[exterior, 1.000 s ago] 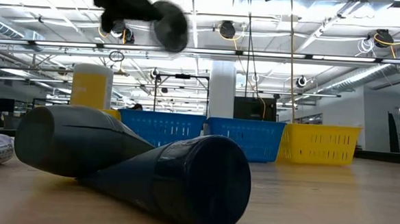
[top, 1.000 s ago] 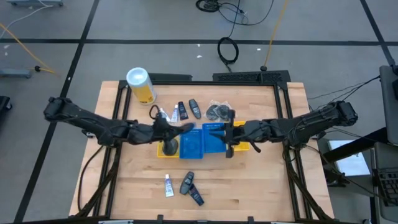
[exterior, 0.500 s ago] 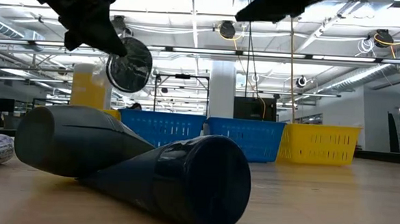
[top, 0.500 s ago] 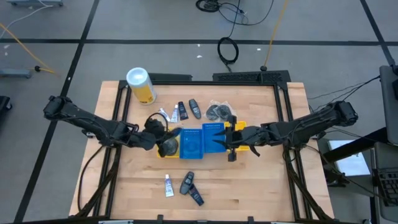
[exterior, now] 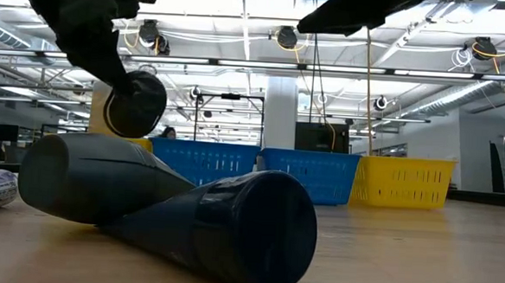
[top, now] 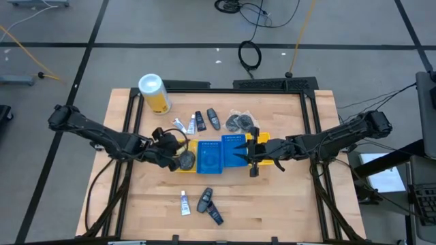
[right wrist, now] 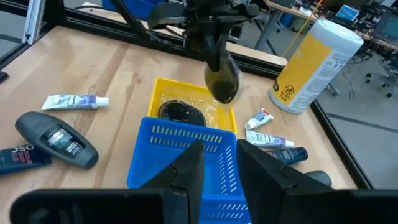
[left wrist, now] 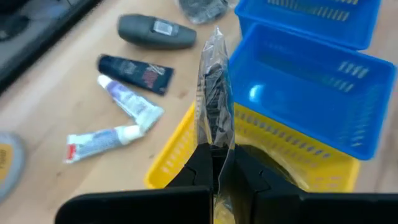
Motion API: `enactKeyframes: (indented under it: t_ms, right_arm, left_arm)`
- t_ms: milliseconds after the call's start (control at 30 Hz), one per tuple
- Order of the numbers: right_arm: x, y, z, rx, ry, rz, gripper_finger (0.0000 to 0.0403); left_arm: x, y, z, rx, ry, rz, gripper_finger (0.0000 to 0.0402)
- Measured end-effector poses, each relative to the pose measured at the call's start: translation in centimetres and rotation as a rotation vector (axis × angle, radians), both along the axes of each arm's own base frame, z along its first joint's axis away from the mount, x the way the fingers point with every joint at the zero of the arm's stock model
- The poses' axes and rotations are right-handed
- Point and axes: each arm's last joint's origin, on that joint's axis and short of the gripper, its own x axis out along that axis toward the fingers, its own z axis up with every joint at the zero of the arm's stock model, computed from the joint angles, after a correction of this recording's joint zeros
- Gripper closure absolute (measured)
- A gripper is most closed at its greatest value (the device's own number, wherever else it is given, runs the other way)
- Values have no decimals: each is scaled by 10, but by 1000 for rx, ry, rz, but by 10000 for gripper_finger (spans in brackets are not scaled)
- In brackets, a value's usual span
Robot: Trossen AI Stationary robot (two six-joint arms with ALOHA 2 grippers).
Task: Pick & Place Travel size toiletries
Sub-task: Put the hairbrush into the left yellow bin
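Open-plan lab, ceiling trusses (exterior: 265,66), floor cables (top: 249,53)

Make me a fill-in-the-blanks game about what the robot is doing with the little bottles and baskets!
1. The left gripper pinches a clear ____ with dark contents.
2. It hangs over the ____ bin.
3. The big canister has a ____ lid.
4. The right gripper hovers over the ____ bin.

Missing words: packet; yellow; white; blue

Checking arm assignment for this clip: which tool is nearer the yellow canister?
Left. The left tool, shut on a clear packet, hangs over the yellow bin, just below the yellow canister. The right tool is farther, beyond the blue bin.
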Motion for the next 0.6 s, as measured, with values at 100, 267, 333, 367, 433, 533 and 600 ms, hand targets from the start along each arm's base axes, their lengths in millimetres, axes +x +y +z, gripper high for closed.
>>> enactKeyframes:
  t_ms: [100, 267, 333, 367, 433, 533, 600]
  right_arm:
    - [0, 0, 0, 0, 0, 0, 312]
    - [0, 0, 0, 0, 0, 0, 312]
    - [0, 0, 0, 0, 1, 0, 312]
    - [0, 0, 0, 0, 1, 0, 312]
    - [0, 0, 0, 0, 1, 0, 312]
    - [0, 0, 0, 0, 1, 0, 312]
    - [0, 0, 0, 0, 1, 0, 312]
  left_arm:
    - [2, 0, -1, 33, 15, -28, 387]
    - [6, -2, -6, 31, 39, -49, 364]
    - [8, -2, -6, 27, 29, -42, 362]
    - [8, -2, -7, 26, 31, -43, 360]
    - [9, -3, -9, 10, 48, -57, 359]
    - [13, -5, -11, -7, 40, -65, 358]
    - [14, -5, -12, -12, 45, -69, 357]
